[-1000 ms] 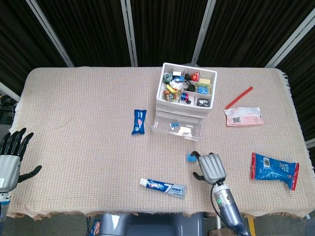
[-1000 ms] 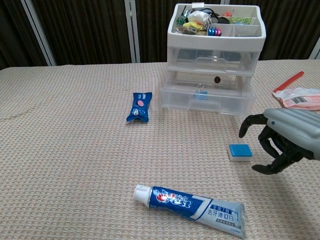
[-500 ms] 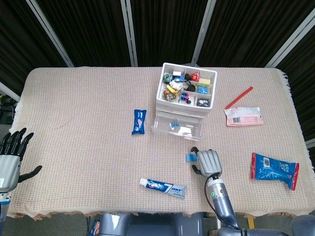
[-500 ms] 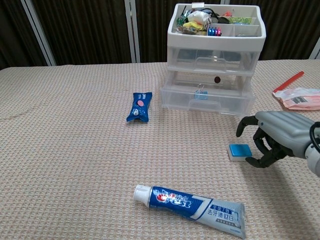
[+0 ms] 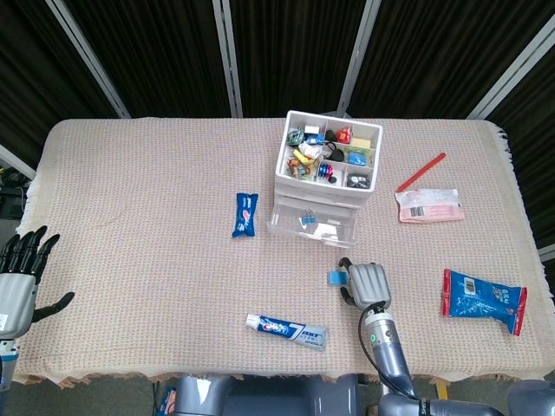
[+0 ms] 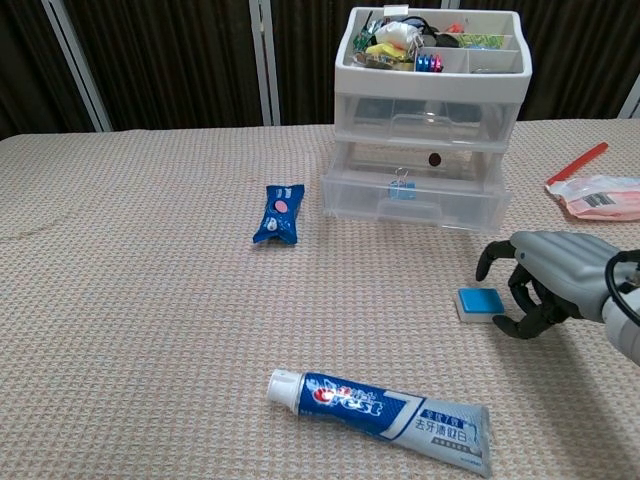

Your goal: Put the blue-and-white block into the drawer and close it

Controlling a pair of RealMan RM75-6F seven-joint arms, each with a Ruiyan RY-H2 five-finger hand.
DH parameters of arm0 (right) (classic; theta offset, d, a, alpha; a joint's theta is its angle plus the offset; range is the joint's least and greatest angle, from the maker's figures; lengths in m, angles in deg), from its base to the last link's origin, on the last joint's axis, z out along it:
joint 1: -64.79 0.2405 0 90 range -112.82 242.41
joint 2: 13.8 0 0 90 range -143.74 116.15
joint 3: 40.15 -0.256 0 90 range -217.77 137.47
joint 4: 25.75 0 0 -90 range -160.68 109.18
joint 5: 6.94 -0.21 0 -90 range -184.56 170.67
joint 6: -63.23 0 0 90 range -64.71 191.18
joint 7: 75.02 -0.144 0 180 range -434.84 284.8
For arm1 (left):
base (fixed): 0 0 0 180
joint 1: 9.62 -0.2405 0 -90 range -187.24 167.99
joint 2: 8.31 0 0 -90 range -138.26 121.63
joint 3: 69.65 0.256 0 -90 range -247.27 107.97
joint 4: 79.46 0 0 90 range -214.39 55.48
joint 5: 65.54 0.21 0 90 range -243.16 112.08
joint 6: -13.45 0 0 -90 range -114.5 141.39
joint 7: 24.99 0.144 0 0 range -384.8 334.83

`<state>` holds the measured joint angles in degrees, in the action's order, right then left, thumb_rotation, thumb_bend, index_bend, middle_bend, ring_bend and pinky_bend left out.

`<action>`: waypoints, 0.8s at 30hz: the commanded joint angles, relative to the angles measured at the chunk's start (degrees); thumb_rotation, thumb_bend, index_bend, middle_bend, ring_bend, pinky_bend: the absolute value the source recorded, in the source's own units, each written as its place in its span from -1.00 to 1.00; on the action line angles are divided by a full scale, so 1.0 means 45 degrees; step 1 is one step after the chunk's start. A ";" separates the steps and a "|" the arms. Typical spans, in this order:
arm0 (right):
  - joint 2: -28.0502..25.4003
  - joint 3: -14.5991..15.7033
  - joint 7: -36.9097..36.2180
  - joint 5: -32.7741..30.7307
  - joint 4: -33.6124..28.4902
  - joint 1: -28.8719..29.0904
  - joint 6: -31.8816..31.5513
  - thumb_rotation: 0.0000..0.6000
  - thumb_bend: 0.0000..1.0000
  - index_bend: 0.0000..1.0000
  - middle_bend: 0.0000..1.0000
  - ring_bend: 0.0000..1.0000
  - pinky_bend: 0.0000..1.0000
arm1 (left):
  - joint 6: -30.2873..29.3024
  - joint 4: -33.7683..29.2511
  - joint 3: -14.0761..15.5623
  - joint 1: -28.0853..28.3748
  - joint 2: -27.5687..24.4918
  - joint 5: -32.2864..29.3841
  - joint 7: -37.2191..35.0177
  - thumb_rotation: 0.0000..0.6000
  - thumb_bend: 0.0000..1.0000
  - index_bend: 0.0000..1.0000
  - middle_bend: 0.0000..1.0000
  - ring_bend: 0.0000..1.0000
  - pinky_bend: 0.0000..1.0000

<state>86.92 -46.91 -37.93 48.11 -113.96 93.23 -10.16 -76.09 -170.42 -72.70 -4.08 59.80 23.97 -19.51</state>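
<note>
The blue-and-white block (image 6: pixel 480 303) (image 5: pixel 336 277) lies flat on the cloth in front of the clear drawer unit (image 6: pixel 428 130) (image 5: pixel 324 173). The unit's bottom drawer (image 6: pixel 415 197) stands pulled out a little, with a binder clip inside. My right hand (image 6: pixel 545 282) (image 5: pixel 367 283) hovers just right of the block, fingers curled and spread around its right side, thumb tip near its edge; it holds nothing. My left hand (image 5: pixel 19 277) hangs open off the table's left edge, far from everything.
A toothpaste tube (image 6: pixel 385 407) lies near the front edge. A small blue packet (image 6: pixel 280 213) rests left of the drawers. At the right are a white-and-pink pouch (image 5: pixel 429 205), a red stick (image 5: pixel 421 172) and a blue snack bag (image 5: pixel 484 299).
My right hand has moved left and lowered toward the block, its fingers now close around the block's right side. The block and my left hand have not moved.
</note>
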 commanded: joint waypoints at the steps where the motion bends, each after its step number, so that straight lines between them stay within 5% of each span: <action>1: 0.0076 -0.0029 -0.0025 -0.0003 0.0078 -0.0016 0.0034 1.00 -0.40 -0.33 0.57 0.54 0.01 | 0.0011 0.0000 0.0000 0.0004 0.0002 -0.0004 -0.0001 1.00 -0.64 -0.82 -1.00 -1.00 -1.00; 16: 0.0687 0.0007 -0.0335 0.0525 0.0538 -0.0186 -0.0107 1.00 -0.29 0.11 0.61 0.59 0.01 | 0.0009 -0.0011 -0.0013 0.0006 -0.0009 -0.0014 -0.0048 1.00 -0.64 -0.82 -1.00 -1.00 -1.00; 24: 0.0265 0.0269 -0.0597 0.1387 -0.0118 -0.0361 -0.0332 1.00 -0.29 0.16 0.61 0.59 0.01 | 0.0030 0.0000 -0.0010 0.0015 -0.0008 -0.0014 -0.0066 1.00 -0.63 -0.82 -1.00 -1.00 -1.00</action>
<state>88.82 -46.08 -40.44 53.59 -113.48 91.88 -11.30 -75.95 -170.43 -72.74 -4.01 59.76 23.90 -19.81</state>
